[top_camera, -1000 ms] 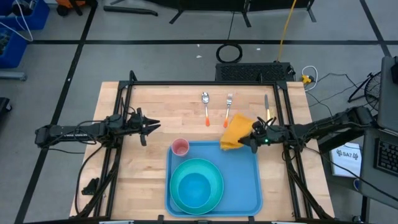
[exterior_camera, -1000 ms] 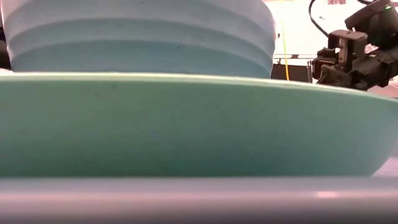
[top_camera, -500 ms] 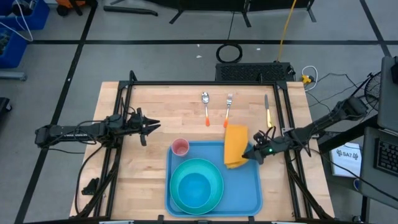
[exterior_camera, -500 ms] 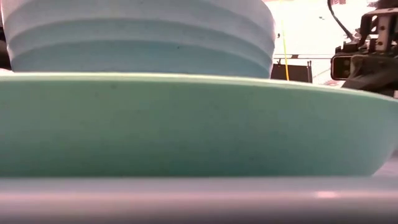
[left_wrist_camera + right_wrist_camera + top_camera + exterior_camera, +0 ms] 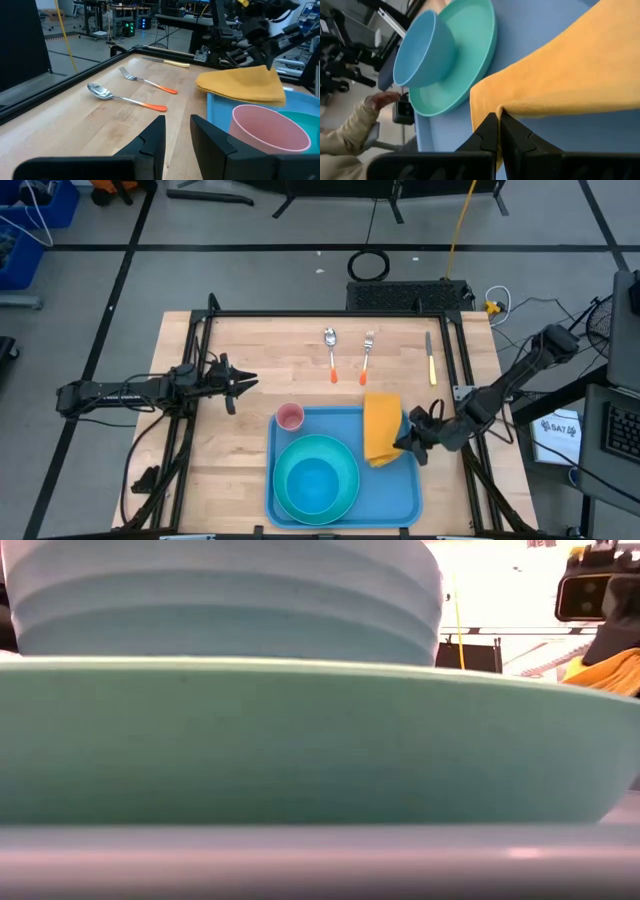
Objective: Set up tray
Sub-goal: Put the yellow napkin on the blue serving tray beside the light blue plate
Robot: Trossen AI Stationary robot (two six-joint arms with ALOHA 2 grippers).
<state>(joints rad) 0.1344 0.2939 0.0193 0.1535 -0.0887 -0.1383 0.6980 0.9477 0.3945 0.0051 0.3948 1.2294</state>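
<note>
The light-blue tray (image 5: 400, 490) lies at the table's near middle. It holds a teal plate (image 5: 345, 465) with a blue bowl (image 5: 313, 483) on it, and a pink cup (image 5: 290, 417) in its far left corner. My right gripper (image 5: 407, 442) is over the tray's right part, shut on a folded yellow cloth (image 5: 380, 428). My left gripper (image 5: 237, 383) hovers open, left of the tray, touching nothing. In the left wrist view it (image 5: 177, 122) faces the cup (image 5: 270, 132) and the cloth (image 5: 242, 82). My right gripper pinches the yellow cloth between its two fingers at a folded edge (image 5: 509, 107) close to a corner. It comes from the table's right side, slanting down. The cloth spreads away from the fingers over the tray (image 5: 545, 20). I cannot tell whether it touches the tray.
A spoon (image 5: 331, 350), a fork (image 5: 366, 356) and a knife (image 5: 430, 358) lie on the bare wood beyond the tray. A black frame (image 5: 330, 314) borders the table. A person's hand (image 5: 380, 100) and sleeve show past the table's near edge in the right wrist view.
My right gripper has carried the cloth toward the table's near edge, from the tray's far right corner to over the tray's right part. It stayed shut on the cloth. The cloth has turned, and its long side now runs from far to near.
</note>
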